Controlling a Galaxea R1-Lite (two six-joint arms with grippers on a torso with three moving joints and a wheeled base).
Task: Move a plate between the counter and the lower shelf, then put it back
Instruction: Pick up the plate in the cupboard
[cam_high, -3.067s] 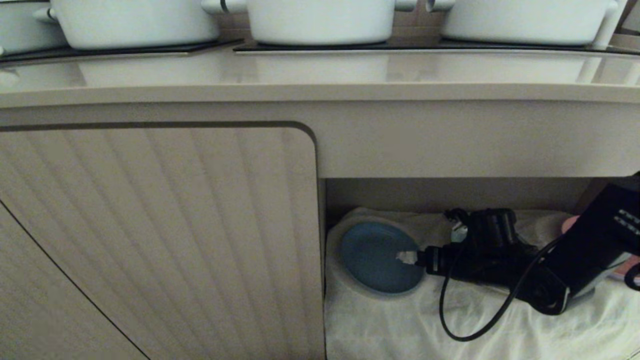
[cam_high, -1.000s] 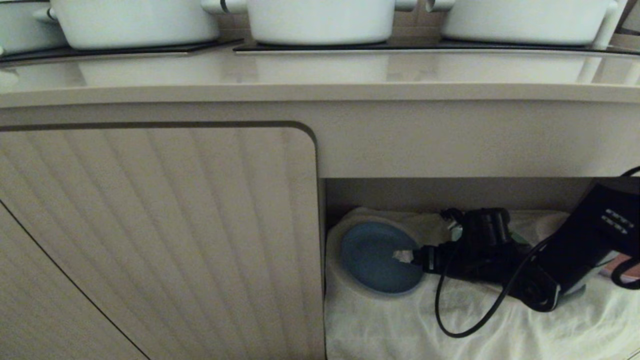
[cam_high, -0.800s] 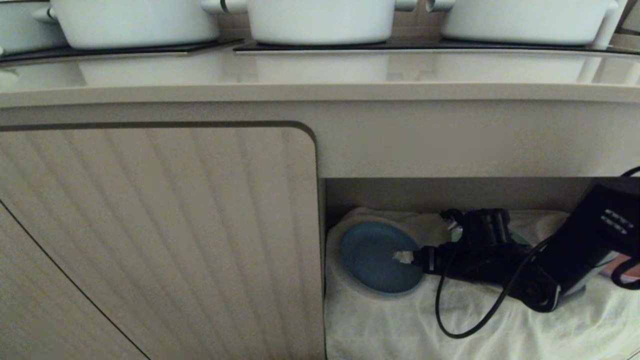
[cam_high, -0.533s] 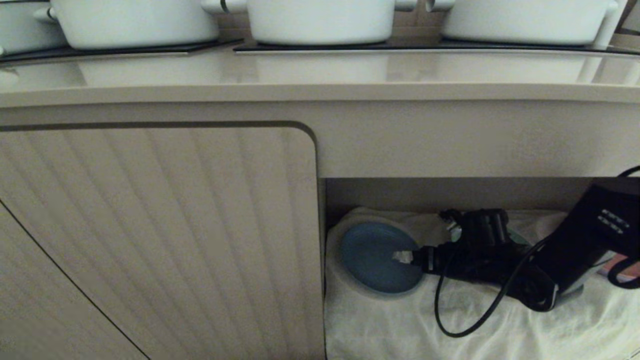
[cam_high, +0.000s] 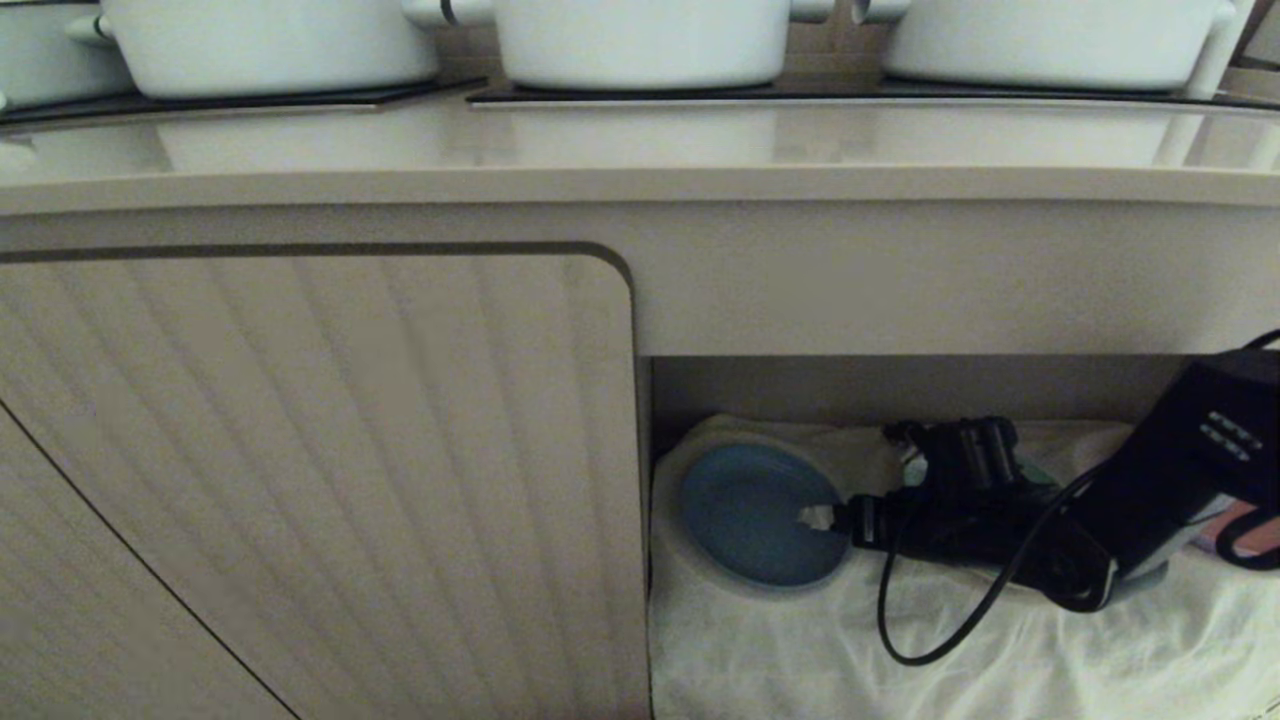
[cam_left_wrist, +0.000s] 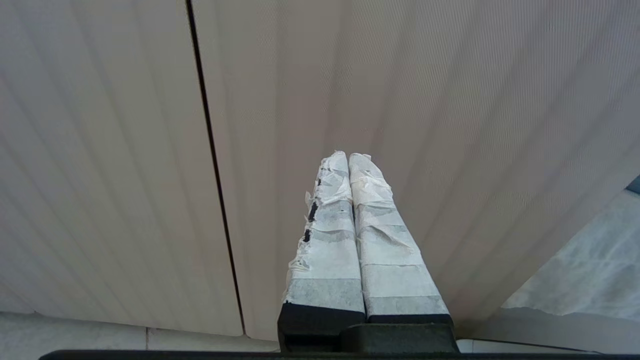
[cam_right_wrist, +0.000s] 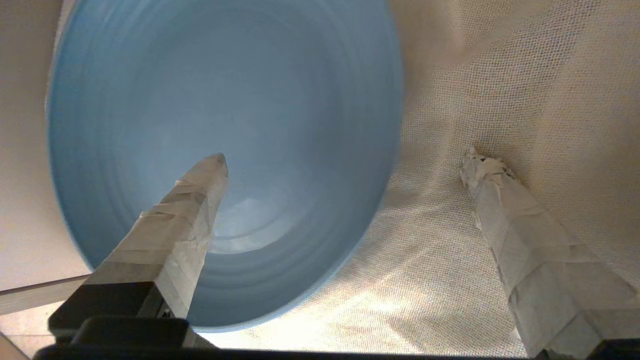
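The light-blue plate (cam_high: 745, 515) lies on the white cloth floor of the lower shelf (cam_high: 800, 650), at its left end against the side wall. My right gripper (cam_high: 845, 500) reaches into the recess from the right and stands open. In the right wrist view one taped finger (cam_right_wrist: 190, 210) hovers over the plate (cam_right_wrist: 225, 90), the other finger (cam_right_wrist: 505, 200) rests on the cloth beyond the rim, and nothing is held. The counter (cam_high: 640, 150) runs above. My left gripper (cam_left_wrist: 348, 157) is shut and empty in front of a ribbed cabinet door.
White pots (cam_high: 640, 40) stand on black cooktop panels at the back of the counter. A ribbed cabinet door (cam_high: 320, 480) closes the space left of the recess. A black cable (cam_high: 930, 640) loops onto the cloth. Something pink (cam_high: 1255, 530) shows behind my right forearm.
My right arm has shifted only slightly, with the fingertip still over the plate's right edge. The plate lies where it was.
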